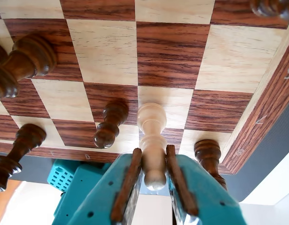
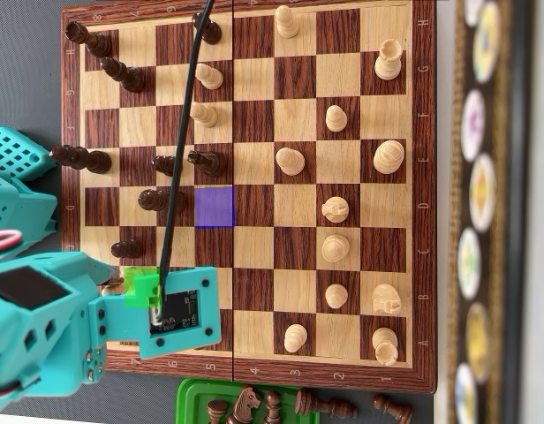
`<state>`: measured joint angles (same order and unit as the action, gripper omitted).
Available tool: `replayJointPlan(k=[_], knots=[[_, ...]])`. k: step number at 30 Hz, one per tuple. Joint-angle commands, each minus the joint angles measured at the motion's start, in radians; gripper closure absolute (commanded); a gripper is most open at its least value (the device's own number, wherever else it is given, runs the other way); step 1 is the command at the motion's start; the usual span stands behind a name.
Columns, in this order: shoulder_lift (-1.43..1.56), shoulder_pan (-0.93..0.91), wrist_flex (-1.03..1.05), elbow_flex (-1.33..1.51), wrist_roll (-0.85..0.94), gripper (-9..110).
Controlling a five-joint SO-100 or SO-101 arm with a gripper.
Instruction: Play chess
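In the wrist view my gripper (image 1: 153, 150) has its teal jaws closed on the stem of a light wooden pawn (image 1: 151, 123). The pawn's base is on or just above a light square near the corner of the chessboard (image 1: 170, 56); I cannot tell which. Dark pawns stand close on either side of it (image 1: 109, 127) (image 1: 208, 155). In the overhead view the arm (image 2: 122, 322) covers the board's lower left corner and partly hides the gripper and the held pawn. One square (image 2: 214, 206) of the chessboard (image 2: 422, 177) is tinted purple.
Dark pieces (image 2: 86, 159) crowd the left files of the overhead view and light pieces (image 2: 335, 247) the right. Two light pawns (image 2: 204, 113) stand among the dark ones. A green tray (image 2: 194, 397) with captured dark pieces lies below the board. A black cable (image 2: 185, 132) crosses the board.
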<state>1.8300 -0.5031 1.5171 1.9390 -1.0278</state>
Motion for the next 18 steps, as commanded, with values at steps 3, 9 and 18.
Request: replayJointPlan(k=[3,9,18], knots=[[0.037,-0.008,-0.008,-0.006,0.046,99],[0.037,0.002,-0.054,-0.006,0.126,99],[0.034,-0.005,-0.043,-0.005,0.158,99]])
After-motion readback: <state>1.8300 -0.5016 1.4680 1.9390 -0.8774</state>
